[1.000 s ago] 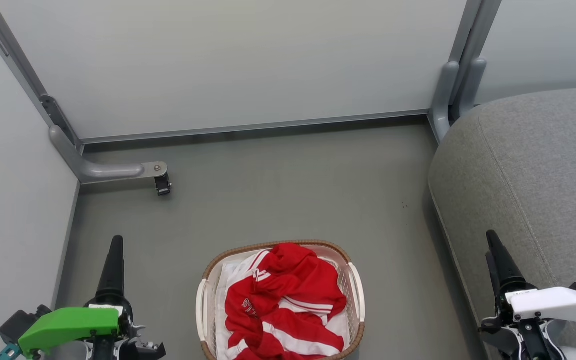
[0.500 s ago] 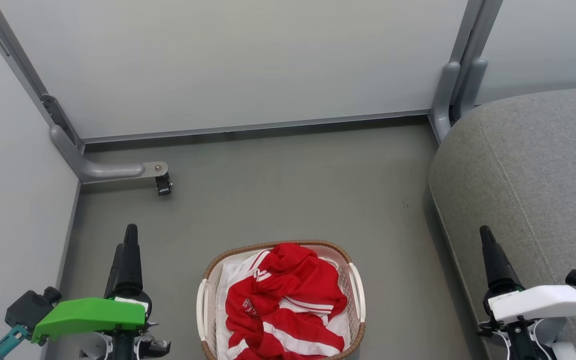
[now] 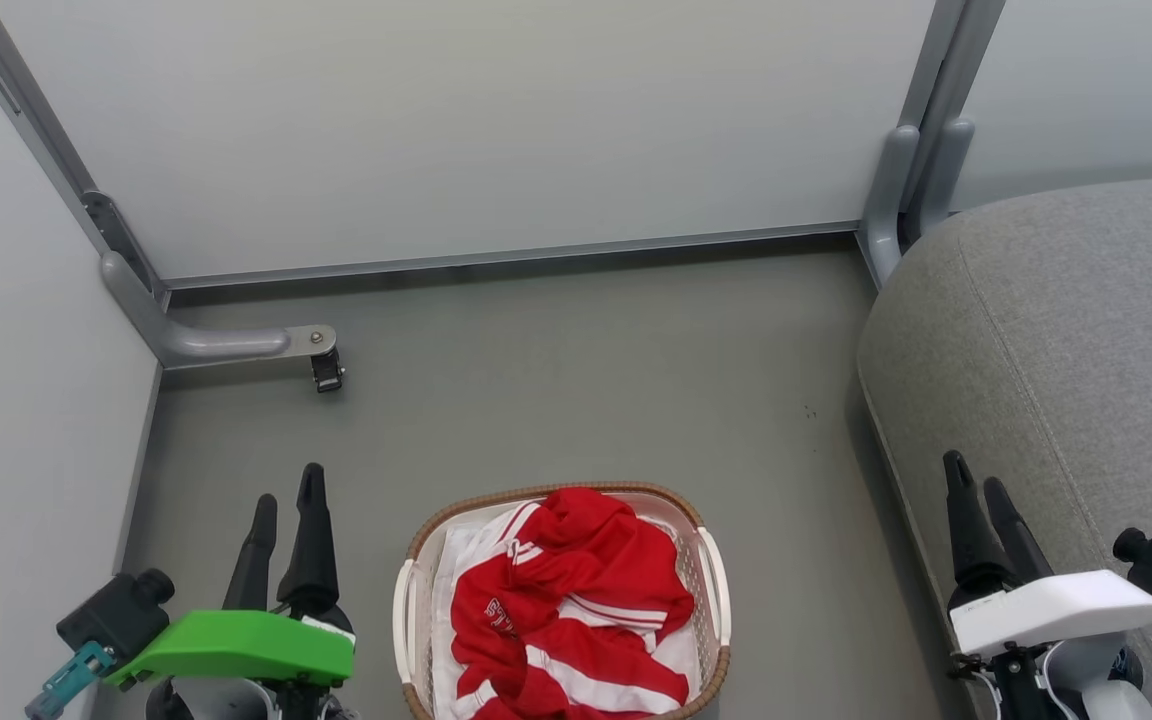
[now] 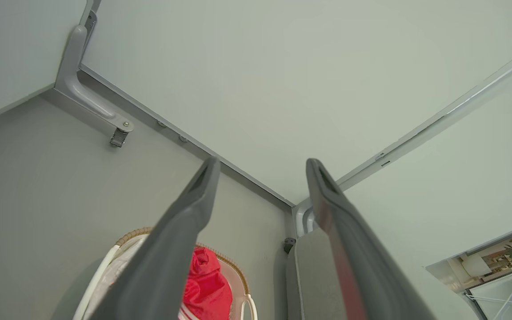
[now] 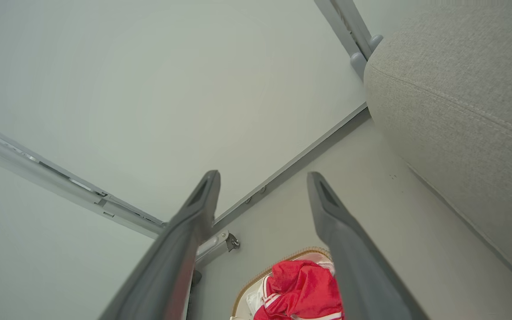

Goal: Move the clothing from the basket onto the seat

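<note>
Clothing [image 3: 561, 600] lies heaped in the basket [image 3: 715, 590], red with white stripes, one fold mounded up against the far rim. The basket stands on the floor [image 3: 576, 380] at the bottom middle of my head view, between my two arms. The seat [image 3: 1066, 350] is off to the right, apart from the basket, with a strip of floor between them.

My left gripper [image 3: 288, 487] hangs just left of the basket, fingers spread and empty, pointing toward the wall [image 3: 486, 130]. My right gripper [image 3: 973, 472] hangs on the basket's other side, by the seat's edge, also released and holding nothing. Both are clear of the clothing and the basket.

Through the right wrist view I see the red fabric low between the fingers, with the seat at upper right.
</note>
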